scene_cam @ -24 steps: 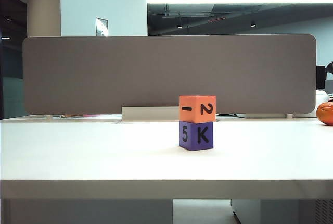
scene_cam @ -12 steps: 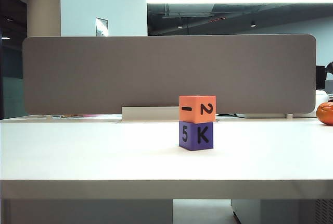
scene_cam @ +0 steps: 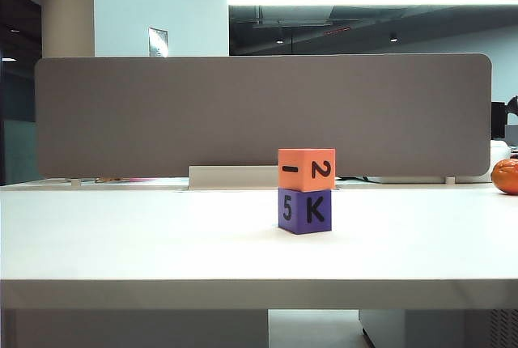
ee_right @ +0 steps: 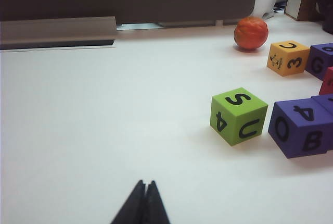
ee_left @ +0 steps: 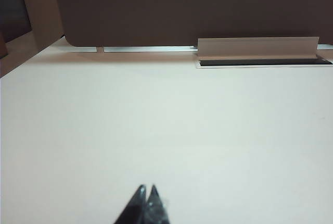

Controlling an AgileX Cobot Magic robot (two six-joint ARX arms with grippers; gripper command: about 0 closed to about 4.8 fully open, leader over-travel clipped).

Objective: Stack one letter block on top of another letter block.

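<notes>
- Orange-red cube [scene_cam: 306, 170] sits on purple cube [scene_cam: 305, 211], centre-right of the exterior frame, edges nearly flush; bare table [scene_cam: 146, 243] surrounds them.
- Left gripper [ee_left: 145, 191] closed, empty.
- Right gripper [ee_right: 145, 185] closed, empty.

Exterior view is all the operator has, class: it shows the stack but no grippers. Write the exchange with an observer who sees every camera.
Operator: Where's the left gripper?
Observer: The left gripper is shut, well above bare table.
Operator: And the right?
Observer: The right gripper is shut too, holding nothing.
Operator: Other blocks nearby?
Observer: A green block lies ahead of it, apart from the orange-red cube on the purple cube.
</notes>
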